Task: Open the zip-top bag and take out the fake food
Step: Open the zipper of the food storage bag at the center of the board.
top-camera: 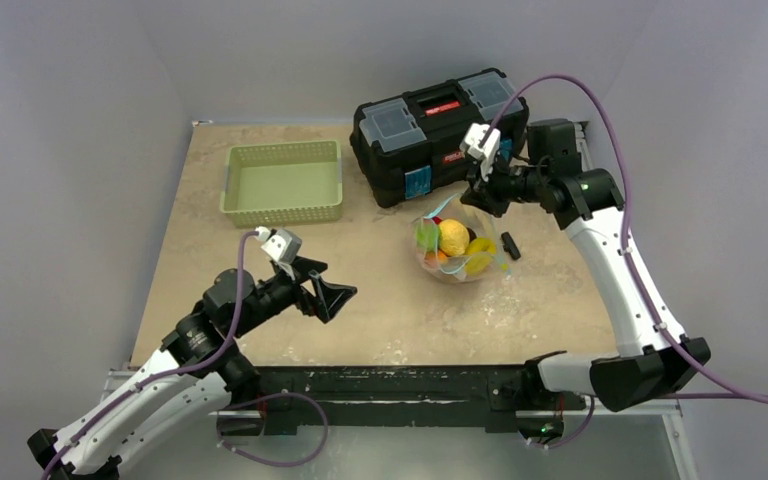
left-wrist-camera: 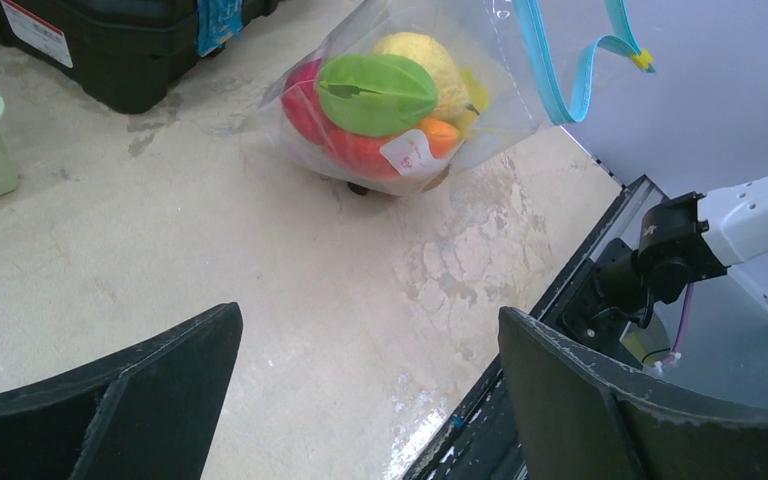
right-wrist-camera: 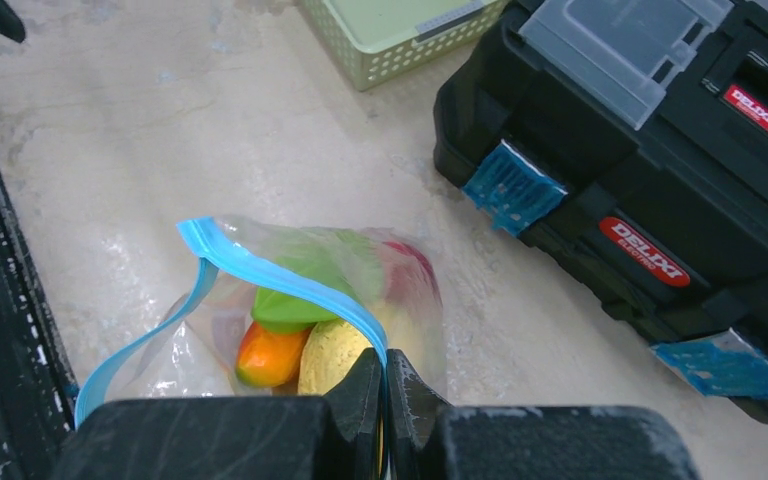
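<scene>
The clear zip-top bag [top-camera: 457,247] hangs above the table right of centre, its blue zip strip [right-wrist-camera: 270,273] parted and one side lifted. My right gripper [right-wrist-camera: 385,372] is shut on that strip's upper edge, holding the bag [right-wrist-camera: 400,290] up just in front of the toolbox. Inside the bag [left-wrist-camera: 400,90] lies the fake food [left-wrist-camera: 377,94]: a green piece, a yellow one [top-camera: 453,237], red and orange ones [right-wrist-camera: 268,355]. My left gripper [top-camera: 332,291] hovers open over bare table to the bag's left, nothing between its fingers [left-wrist-camera: 160,390].
A black toolbox [top-camera: 440,130] stands behind the bag at the back. A green basket [top-camera: 283,182] sits at the back left. A small black object [top-camera: 511,246] lies right of the bag. The table's front edge [left-wrist-camera: 520,350] runs close to my left gripper.
</scene>
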Robot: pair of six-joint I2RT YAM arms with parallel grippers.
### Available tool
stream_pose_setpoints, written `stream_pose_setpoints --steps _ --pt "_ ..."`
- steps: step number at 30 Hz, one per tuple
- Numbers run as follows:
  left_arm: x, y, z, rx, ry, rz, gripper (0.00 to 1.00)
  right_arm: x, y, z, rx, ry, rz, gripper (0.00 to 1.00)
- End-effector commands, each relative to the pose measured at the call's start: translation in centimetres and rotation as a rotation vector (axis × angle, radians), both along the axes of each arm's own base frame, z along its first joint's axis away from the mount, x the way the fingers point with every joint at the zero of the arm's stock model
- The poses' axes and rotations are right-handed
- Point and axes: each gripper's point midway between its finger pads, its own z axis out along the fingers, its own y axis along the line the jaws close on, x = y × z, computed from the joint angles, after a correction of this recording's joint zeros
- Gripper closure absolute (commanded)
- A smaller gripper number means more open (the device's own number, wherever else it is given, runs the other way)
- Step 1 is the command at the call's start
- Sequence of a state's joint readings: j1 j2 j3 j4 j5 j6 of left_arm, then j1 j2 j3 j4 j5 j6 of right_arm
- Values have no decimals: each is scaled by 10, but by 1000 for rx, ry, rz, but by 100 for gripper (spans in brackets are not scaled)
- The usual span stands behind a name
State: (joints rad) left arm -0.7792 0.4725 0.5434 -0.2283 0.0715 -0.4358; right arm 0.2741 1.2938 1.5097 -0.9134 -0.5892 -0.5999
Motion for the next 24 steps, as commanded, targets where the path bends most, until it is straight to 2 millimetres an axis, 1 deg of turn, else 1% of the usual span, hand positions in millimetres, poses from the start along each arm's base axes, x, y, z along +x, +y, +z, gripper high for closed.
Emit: stream_pose_setpoints --steps 1,5,9,10,12,13,16,19,21,23,24 --pt "3 0 6 -18 3 17 0 23 -4 33 28 -114 -72 100" --pt "4 -2 15 -29 0 16 0 33 -8 29 6 -120 -103 100" --pt "3 -5 16 -44 37 11 0 33 -9 19 3 -105 -100 100" --pt "2 -6 17 -50 41 6 0 29 -6 13 9 -81 -87 100" --pt "0 -10 18 -70 58 -10 0 15 6 -1 55 -25 -15 100" --pt "-2 -12 19 -85 73 -20 0 7 11 -12 74 8 19 100" --pt "-6 -22 21 -140 117 -59 0 -7 19 -45 110 80 62 100" --pt "-12 -35 25 -176 149 -123 6 -21 26 -74 111 129 98 100" --pt "-17 -42 27 -191 181 -165 11 -31 33 -84 136 155 140 100" --pt "-23 -50 31 -217 211 -208 17 -41 41 -88 160 174 184 100" --pt "-25 -53 34 -235 220 -229 18 -46 45 -89 170 181 208 100"
